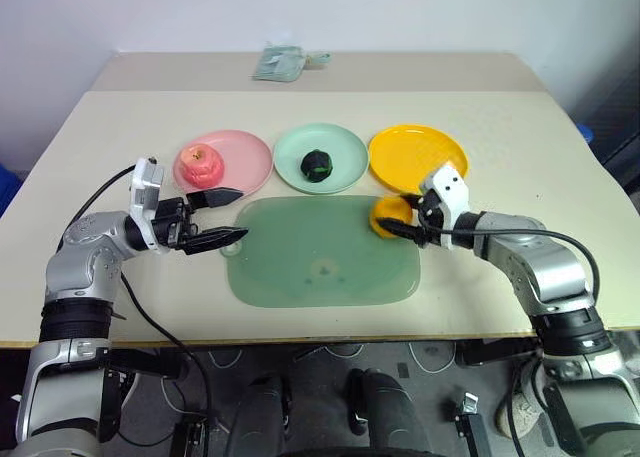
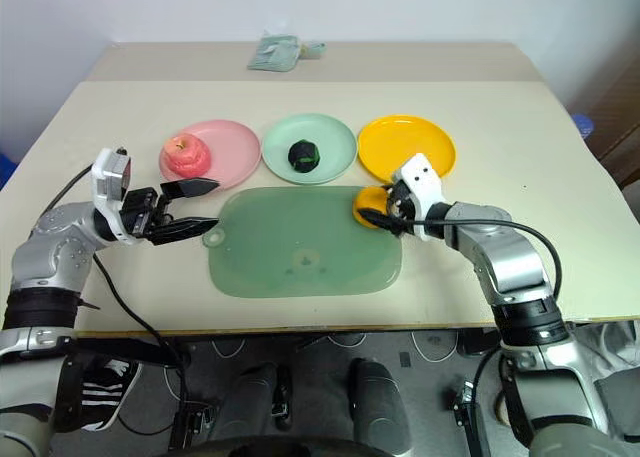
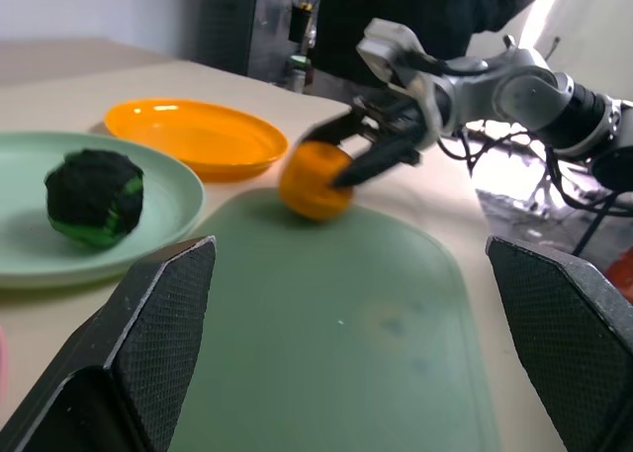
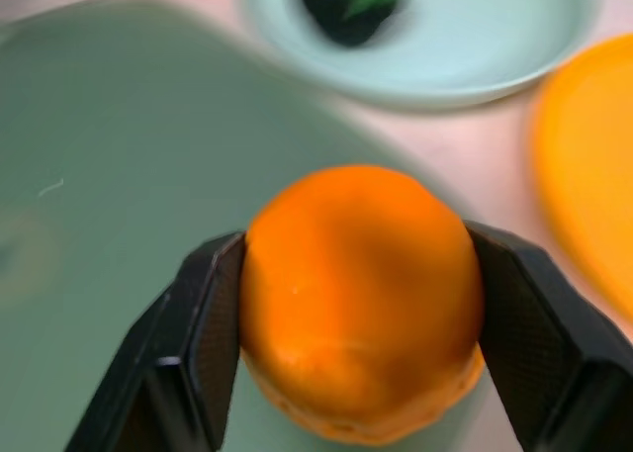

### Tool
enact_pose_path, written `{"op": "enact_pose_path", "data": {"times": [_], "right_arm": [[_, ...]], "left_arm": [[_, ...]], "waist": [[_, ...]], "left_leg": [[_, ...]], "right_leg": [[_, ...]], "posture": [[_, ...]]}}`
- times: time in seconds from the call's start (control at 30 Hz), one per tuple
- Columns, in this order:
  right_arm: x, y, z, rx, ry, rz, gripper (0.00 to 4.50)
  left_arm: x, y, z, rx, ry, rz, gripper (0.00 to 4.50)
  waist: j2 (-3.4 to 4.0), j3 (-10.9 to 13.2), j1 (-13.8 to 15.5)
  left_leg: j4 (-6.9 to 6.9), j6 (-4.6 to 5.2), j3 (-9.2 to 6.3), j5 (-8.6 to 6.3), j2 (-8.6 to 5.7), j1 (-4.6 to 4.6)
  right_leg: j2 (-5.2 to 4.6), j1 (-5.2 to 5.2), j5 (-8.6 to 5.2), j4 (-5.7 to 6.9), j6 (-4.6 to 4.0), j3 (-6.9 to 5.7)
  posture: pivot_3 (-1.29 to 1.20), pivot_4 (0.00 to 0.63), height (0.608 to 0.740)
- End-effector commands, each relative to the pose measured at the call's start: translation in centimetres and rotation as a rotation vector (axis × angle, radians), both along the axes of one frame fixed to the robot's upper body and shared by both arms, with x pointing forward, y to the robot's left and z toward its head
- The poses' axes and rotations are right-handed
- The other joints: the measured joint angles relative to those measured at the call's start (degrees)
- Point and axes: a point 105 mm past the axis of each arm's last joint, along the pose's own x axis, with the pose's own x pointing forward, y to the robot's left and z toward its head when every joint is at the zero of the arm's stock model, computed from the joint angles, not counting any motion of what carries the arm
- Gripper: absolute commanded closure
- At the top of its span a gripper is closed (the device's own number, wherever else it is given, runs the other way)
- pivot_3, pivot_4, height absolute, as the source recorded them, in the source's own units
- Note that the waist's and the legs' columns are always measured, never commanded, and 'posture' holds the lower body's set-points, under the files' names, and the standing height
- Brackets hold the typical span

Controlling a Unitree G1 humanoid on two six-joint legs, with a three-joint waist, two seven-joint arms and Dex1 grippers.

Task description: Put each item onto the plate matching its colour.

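Observation:
The orange (image 4: 361, 304) is held just over the right end of the green mat (image 1: 320, 257), just in front of the empty yellow-orange plate (image 1: 420, 152). My right gripper (image 1: 398, 217) is shut on the orange, one black finger against each side. A pinkish-red apple (image 1: 200, 164) lies on the pink plate (image 1: 250, 157). The dark green-black fruit (image 1: 317, 164) lies on the mint green plate (image 1: 345, 142). My left gripper (image 1: 240, 214) is open and empty at the mat's left edge, just in front of the pink plate, pointing toward the orange.
The three plates stand in a row behind the mat on a beige table (image 1: 520, 147). A crumpled pale green packet (image 1: 283, 62) lies at the far edge. The table's front edge runs under both arms.

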Motion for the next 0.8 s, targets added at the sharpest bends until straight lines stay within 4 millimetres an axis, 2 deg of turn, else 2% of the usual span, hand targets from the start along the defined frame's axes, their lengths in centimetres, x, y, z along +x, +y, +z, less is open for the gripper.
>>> {"op": "enact_pose_path", "data": {"times": [0.03, 0.17, 0.23, 0.3, 0.4, 0.53, 0.6, 0.67, 0.8], "right_arm": [[2.7, -1.9, 4.2, 0.025, -0.192, -0.145, 1.81], [5.8, -3.6, 3.9, 0.055, -0.199, -0.289, 1.81], [6.8, -3.9, 3.3, 0.084, -0.177, -0.316, 0.76], [7.6, -3.7, 2.5, 0.016, -0.185, -0.316, 0.04], [8.2, -3.6, 3.8, -0.019, -0.275, -0.327, 0.04], [7.8, -3.1, 5.6, 0.003, -0.356, -0.263, 0.04], [6.2, -1.6, 6.7, 0.072, -0.375, -0.127, 0.04], [3.3, 0.3, 7.3, 0.132, -0.367, 0.057, 0.04], [-2.5, 1.1, 7.6, 0.211, -0.321, 0.322, 0.04]], "left_arm": [[0.9, -0.3, 1.8, -0.058, -0.088, 0.044, 0.0], [1.0, -1.1, 1.2, -0.045, -0.074, 0.036, 0.0], [1.1, -1.1, 1.0, -0.042, -0.065, 0.043, 0.0], [1.1, -1.0, 1.1, -0.043, -0.063, 0.044, 0.0], [0.8, -0.8, 1.1, -0.035, -0.067, 0.049, 0.0], [0.6, -0.5, 1.2, -0.041, -0.065, 0.061, 0.0], [0.2, -0.1, 1.1, -0.049, -0.051, 0.065, 0.0], [-0.3, 0.4, 0.9, -0.045, -0.037, 0.065, 0.0], [-1.1, 0.9, 0.6, -0.029, -0.015, 0.057, 0.0]], "waist": [[0.0, 0.0, 0.05], [-0.01, 0.0, -0.16], [0.0, 0.0, -0.23], [0.0, 0.0, -0.3], [0.04, 0.02, -0.37], [0.06, 0.04, -0.41], [0.06, 0.04, -0.38], [0.06, 0.04, -0.23], [0.06, 0.04, 0.2]], "left_leg": [[0.0, 0.0, 0.0, 0.0, 0.0, 0.0], [-0.02, 0.0, 0.03, 0.0, -0.02, 0.0], [-0.04, 0.0, 0.03, 0.0, -0.02, 0.01], [-0.07, 0.0, 0.03, 0.0, -0.01, 0.0], [-0.07, 0.0, 0.04, 0.0, -0.01, -0.01], [-0.07, 0.0, 0.05, 0.0, -0.01, 0.0], [-0.08, 0.0, 0.04, 0.0, 0.0, 0.0], [-0.1, 0.0, 0.02, 0.0, 0.03, 0.0], [-0.14, 0.0, -0.04, 0.0, 0.04, -0.01]], "right_leg": [[0.0, 0.0, 0.02, 0.0, 0.04, 0.0], [0.0, 0.0, 0.04, -0.01, 0.08, 0.01], [0.01, 0.0, 0.04, 0.0, 0.08, 0.01], [0.02, -0.01, 0.04, 0.01, 0.08, 0.01], [0.01, -0.02, 0.05, 0.01, 0.08, 0.03], [0.01, -0.04, 0.05, 0.03, 0.09, 0.04], [0.01, -0.03, 0.05, 0.03, 0.09, 0.04], [0.01, -0.03, 0.05, 0.04, 0.09, 0.04], [-0.02, -0.02, 0.05, 0.03, 0.09, 0.0]], "posture": [[0.0, 0.15, 0.74], [0.0, 0.15, 0.74], [0.0, 0.15, 0.74], [0.0, 0.15, 0.74], [0.0, 0.15, 0.74], [0.0, 0.15, 0.74], [0.0, 0.15, 0.74], [0.0, 0.15, 0.74], [0.0, 0.15, 0.74]]}}
